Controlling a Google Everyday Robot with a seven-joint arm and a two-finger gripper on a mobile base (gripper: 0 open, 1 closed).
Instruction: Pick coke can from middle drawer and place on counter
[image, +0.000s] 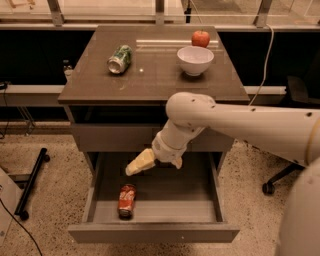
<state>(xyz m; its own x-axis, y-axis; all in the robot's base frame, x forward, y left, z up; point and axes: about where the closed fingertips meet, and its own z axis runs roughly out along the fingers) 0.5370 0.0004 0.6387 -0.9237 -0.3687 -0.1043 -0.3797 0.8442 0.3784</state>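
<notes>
The coke can (126, 200), red with silver ends, lies on its side at the front left of the open middle drawer (150, 233). The drawer is pulled out below the counter (155, 80). My gripper (142, 162) hangs on the white arm over the drawer's rear left part. It points down and to the left, a little above and behind the can, and is not touching it. It holds nothing that I can see.
On the counter lie a green-and-white soda can (120, 59) at the left, a white bowl (195, 60) and a red apple (200, 38) at the back right. An office chair base (280, 180) stands at the right, a black stand leg (32, 182) at the left.
</notes>
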